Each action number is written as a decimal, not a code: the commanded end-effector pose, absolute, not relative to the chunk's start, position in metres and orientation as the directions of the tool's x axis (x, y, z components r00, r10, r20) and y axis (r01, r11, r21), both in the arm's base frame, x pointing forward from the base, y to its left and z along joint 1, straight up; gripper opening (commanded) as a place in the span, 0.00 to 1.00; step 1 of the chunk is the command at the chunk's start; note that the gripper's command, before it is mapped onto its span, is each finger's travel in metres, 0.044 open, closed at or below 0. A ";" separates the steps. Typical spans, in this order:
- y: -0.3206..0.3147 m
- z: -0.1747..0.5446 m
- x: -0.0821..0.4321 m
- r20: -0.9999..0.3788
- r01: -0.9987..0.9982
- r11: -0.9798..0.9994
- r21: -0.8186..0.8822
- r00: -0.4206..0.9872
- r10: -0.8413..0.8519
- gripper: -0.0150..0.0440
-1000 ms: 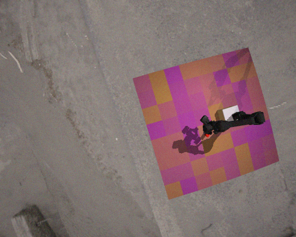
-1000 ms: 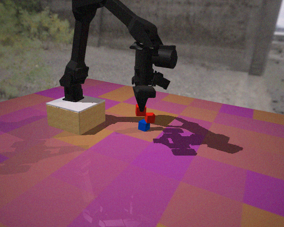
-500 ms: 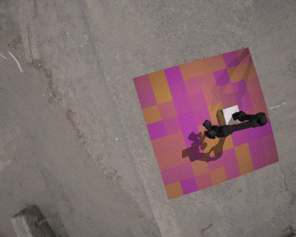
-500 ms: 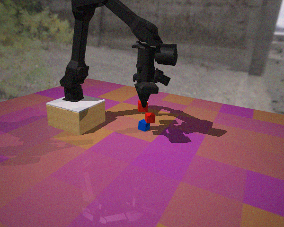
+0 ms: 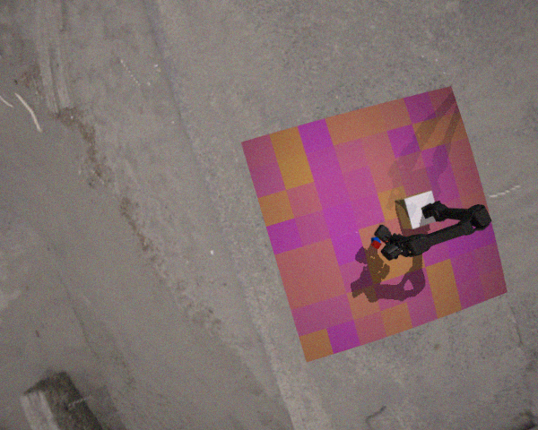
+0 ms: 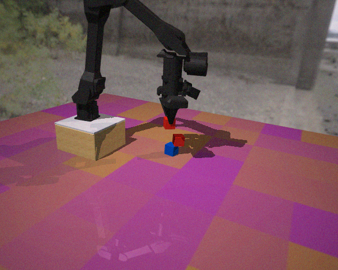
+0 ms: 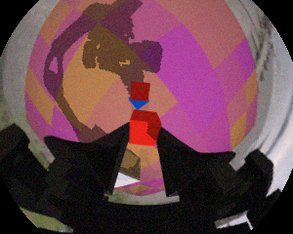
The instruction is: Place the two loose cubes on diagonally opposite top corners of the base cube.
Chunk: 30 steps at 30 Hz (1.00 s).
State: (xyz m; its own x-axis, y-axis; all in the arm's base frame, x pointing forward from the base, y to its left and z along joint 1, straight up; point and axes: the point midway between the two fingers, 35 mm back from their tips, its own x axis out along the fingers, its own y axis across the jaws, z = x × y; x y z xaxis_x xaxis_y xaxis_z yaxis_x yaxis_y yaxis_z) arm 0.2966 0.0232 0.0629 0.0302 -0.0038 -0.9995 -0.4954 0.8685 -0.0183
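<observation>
The blue base cube [image 5: 377, 239] [image 6: 170, 149] [image 7: 138, 103] rests on the patchwork surface. One red cube [image 6: 178, 140] [image 7: 140, 91] sits on top of it, looks level and overhangs one corner, to the right in the exterior view. My gripper [image 6: 170, 118] [image 7: 144, 127] points down and is shut on the other red cube [image 6: 169, 124] [image 7: 145, 133]. That cube hangs above the surface, apart from the base cube and higher than the placed red cube. In the top view a small red patch shows beside the blue; the held cube is not clearly visible there.
The arm stands on a wooden block [image 5: 413, 211] [image 6: 76, 143] with a white top, left of the cubes in the exterior view. The arm's dark shadow falls on the patchwork surface [image 5: 308, 278] [image 6: 174, 232] beside the cubes.
</observation>
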 end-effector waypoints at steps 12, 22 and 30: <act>0.034 0.036 0.288 -1.000 -0.502 0.865 -0.013 0.021 -0.002 0.43; 0.034 0.029 0.287 -1.000 -0.502 0.865 -0.013 0.021 -0.002 0.43; 0.034 0.028 0.287 -1.000 -0.502 0.865 -0.013 0.021 -0.002 0.43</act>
